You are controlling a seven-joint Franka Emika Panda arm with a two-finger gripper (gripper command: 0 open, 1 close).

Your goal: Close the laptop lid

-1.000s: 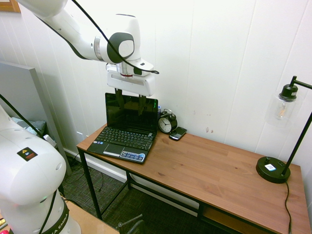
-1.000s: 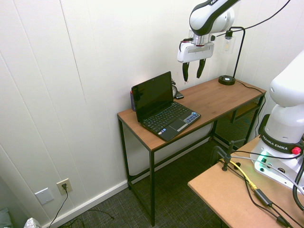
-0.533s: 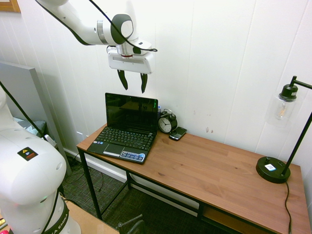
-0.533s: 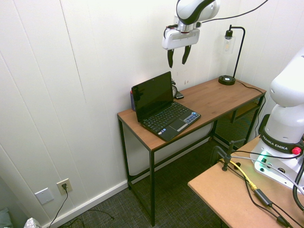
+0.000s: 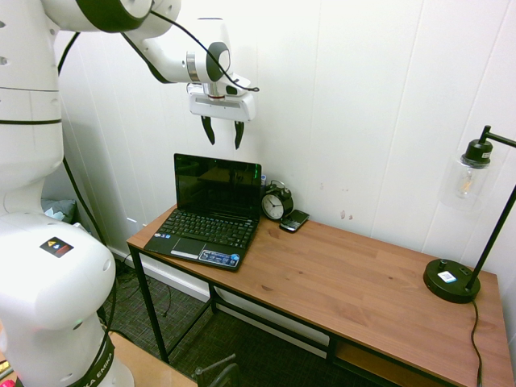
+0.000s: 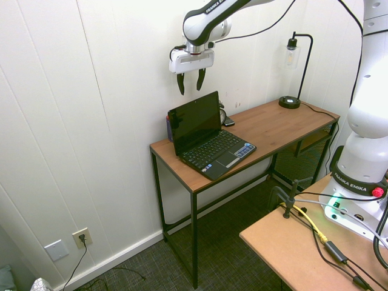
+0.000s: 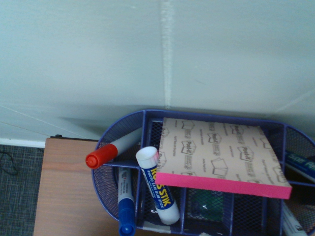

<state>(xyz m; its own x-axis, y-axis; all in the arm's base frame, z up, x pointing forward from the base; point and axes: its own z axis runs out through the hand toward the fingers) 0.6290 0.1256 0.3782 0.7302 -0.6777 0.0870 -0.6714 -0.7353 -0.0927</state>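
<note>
The thin black rectangular laptop lid with a glossy dark screen (image 5: 218, 184) stands raised at the back of the black netbook (image 5: 205, 236), toward eleven o'clock on the brown wooden surface (image 5: 347, 282). Above it hangs the black-fingered claw (image 5: 222, 135) — open, apart from the lid. A round black alarm clock (image 5: 277, 201) sits near the lid's three o'clock side — a black-based lamp (image 5: 451, 280) farther off, toward four.
</note>
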